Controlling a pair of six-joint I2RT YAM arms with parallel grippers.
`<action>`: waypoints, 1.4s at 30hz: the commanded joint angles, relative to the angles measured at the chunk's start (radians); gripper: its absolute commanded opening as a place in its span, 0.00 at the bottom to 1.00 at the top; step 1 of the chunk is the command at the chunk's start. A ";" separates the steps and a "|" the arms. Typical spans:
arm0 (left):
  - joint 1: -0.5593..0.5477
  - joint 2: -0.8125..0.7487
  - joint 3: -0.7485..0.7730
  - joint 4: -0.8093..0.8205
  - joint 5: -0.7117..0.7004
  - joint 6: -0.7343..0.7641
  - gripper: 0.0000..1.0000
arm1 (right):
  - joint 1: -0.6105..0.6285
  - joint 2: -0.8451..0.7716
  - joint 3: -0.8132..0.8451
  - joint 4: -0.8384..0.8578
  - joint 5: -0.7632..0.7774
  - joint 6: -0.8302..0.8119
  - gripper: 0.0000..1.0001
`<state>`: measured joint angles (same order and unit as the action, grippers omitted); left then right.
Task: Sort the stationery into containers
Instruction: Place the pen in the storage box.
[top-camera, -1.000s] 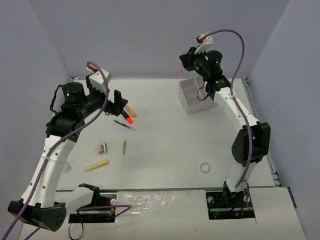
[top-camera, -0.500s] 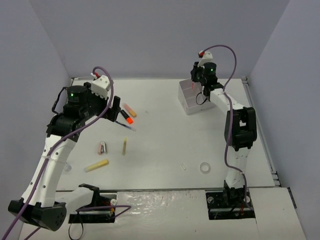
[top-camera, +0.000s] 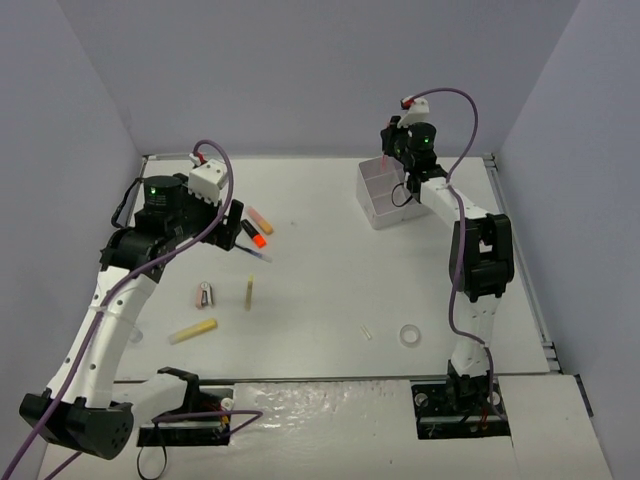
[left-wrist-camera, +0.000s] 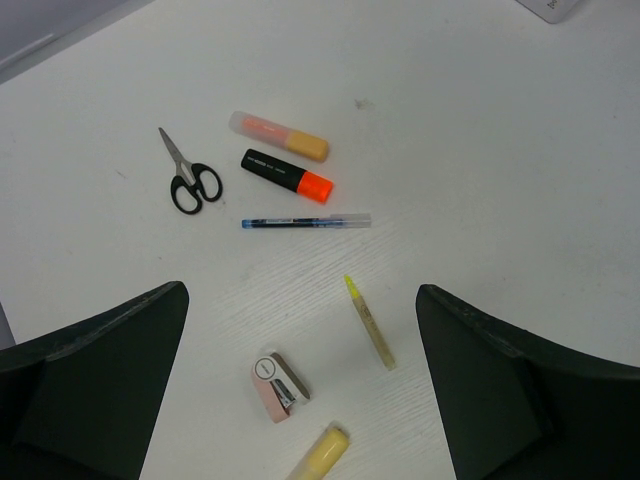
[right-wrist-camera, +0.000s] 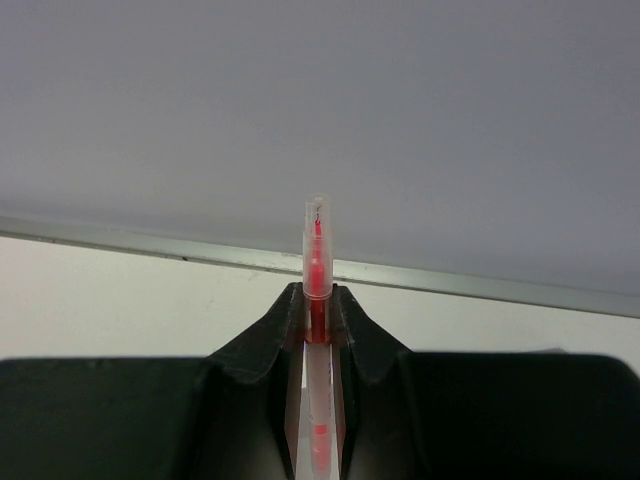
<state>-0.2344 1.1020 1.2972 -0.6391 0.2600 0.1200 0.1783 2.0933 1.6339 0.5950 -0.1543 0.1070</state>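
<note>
Pinched between the two black fingers (right-wrist-camera: 270, 340) of the right gripper (right-wrist-camera: 317, 300): a thin pen (right-wrist-camera: 317, 245), jaws shut on its barrel with no gap on either side. Clear plastic body, red ink core inside, rounded clear end poking out above the fingertips. Long axis upright, crosswise to the fingers, straight up the middle of the right wrist view, free end pointing up. Rest of the barrel hanging down below the jaws. From above, held in the air at the far right of the table (top-camera: 330, 290), over the far side of the white organiser box (top-camera: 378, 205); too thin in that view to tell its tilt.

On the other side, left gripper (left-wrist-camera: 300, 290) hanging with jaws wide apart, gripping nothing, above a loose spread on the table: black scissors (left-wrist-camera: 190, 175), peach highlighter (left-wrist-camera: 280, 136), orange-black highlighter (left-wrist-camera: 288, 174) just beside it, blue pen (left-wrist-camera: 305, 222) next to that, slim yellow marker (left-wrist-camera: 370, 322), small pink piece (left-wrist-camera: 275, 385), yellow highlighter (left-wrist-camera: 320, 455). Near the right arm's base, well apart from the rest, a white tape ring (top-camera: 409, 335).
</note>
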 joint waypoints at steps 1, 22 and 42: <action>0.001 0.002 0.045 0.041 -0.008 0.003 0.97 | 0.006 -0.037 0.008 0.148 -0.010 0.019 0.00; -0.002 0.133 0.079 -0.156 -0.053 -0.089 0.97 | 0.009 0.036 -0.059 0.189 -0.030 0.005 0.27; -0.065 0.414 0.153 -0.479 -0.032 0.047 0.77 | 0.025 -0.260 -0.044 -0.145 0.097 0.116 0.54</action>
<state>-0.2602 1.4768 1.4645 -1.0915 0.2518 0.1295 0.1856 2.0305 1.5463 0.5041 -0.1304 0.1577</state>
